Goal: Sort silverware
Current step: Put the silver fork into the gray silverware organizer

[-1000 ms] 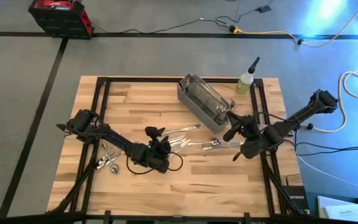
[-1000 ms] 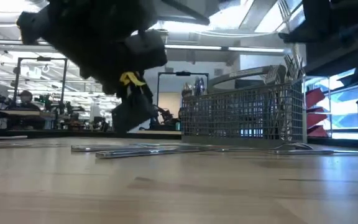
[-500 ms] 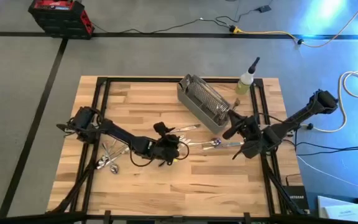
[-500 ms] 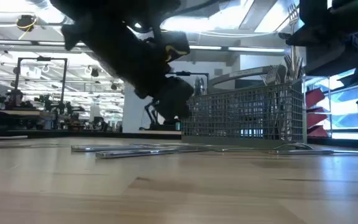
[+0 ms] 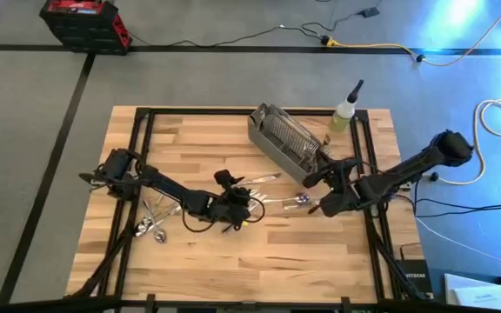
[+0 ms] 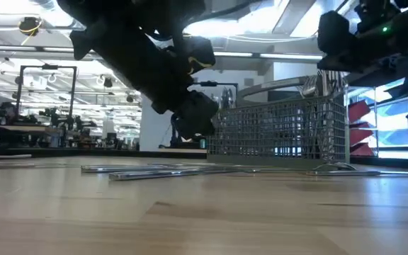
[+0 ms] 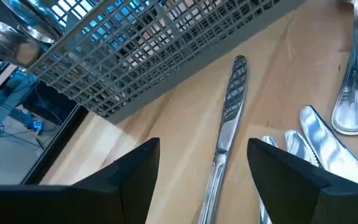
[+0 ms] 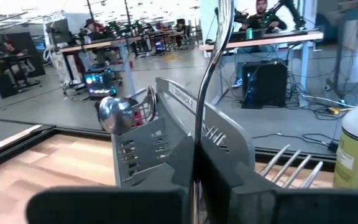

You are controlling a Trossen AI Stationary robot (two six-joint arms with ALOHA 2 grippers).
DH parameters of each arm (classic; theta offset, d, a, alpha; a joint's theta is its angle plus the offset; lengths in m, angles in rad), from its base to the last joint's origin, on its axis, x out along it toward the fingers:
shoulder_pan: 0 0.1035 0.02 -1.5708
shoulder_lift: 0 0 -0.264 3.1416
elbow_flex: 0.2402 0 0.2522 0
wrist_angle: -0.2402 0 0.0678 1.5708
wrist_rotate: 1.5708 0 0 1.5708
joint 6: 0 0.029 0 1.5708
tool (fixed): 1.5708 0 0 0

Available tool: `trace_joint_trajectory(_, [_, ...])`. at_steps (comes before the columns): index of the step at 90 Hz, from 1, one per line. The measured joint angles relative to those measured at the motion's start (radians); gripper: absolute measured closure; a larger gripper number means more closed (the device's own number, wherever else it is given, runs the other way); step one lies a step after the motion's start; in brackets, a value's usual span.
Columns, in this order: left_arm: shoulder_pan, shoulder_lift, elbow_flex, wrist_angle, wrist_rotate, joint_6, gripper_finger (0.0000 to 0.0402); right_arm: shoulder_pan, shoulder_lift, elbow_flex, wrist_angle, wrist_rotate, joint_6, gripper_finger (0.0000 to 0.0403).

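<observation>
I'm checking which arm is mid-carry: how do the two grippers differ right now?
The left gripper is open and empty, its fingers apart on either side of a piece of silverware lying on the table; the right gripper is shut on a utensil handle that stands upright. The left is at mid-table, the right near the mesh basket. Both are dark and two-fingered.

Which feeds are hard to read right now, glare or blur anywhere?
High view: blue glare in the top right corner, table evenly lit. Low view: bright ceiling lights behind, both arms read as dark silhouettes, near tabletop soft. Left wrist view: sharp on the silverware and basket. Right wrist view: close fingers blurred.
</observation>
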State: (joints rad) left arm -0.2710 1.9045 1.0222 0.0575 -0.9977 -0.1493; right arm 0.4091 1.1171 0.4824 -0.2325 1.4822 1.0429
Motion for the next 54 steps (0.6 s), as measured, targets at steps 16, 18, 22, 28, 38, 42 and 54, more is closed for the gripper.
trace_joint_trajectory(16, [0.001, 0.0, 0.0, -0.029, -0.013, 0.0, 0.0174, 0.003, 0.013, 0.0, 0.0, -0.008, 0.001, 0.0379])
trace_joint_trajectory(18, [0.001, 0.0, 0.0, -0.03, -0.016, 0.0, 0.0174, 0.003, 0.013, 0.0, 0.0, -0.01, 0.002, 0.0374])
trace_joint_trajectory(22, [0.001, 0.0, 0.0, -0.031, -0.017, -0.005, 0.0174, 0.003, 0.013, 0.0, -0.002, -0.018, 0.001, 0.0362])
trace_joint_trajectory(28, [0.001, 0.0, 0.0, -0.029, -0.018, -0.006, 0.0174, 0.003, 0.013, 0.0, -0.002, -0.019, 0.0, 0.034])
trace_joint_trajectory(38, [0.001, 0.0, 0.0, -0.025, -0.018, -0.001, 0.0174, 0.003, 0.013, 0.0, -0.002, -0.02, -0.001, 0.0299])
trace_joint_trajectory(42, [0.001, 0.0, 0.0, -0.025, -0.018, -0.001, 0.0174, 0.003, 0.013, 0.0, -0.002, -0.02, -0.004, 0.0284])
trace_joint_trajectory(54, [0.001, 0.0, 0.0, -0.026, -0.018, 0.002, 0.0174, 0.003, 0.013, 0.0, -0.002, -0.026, -0.025, 0.0246])
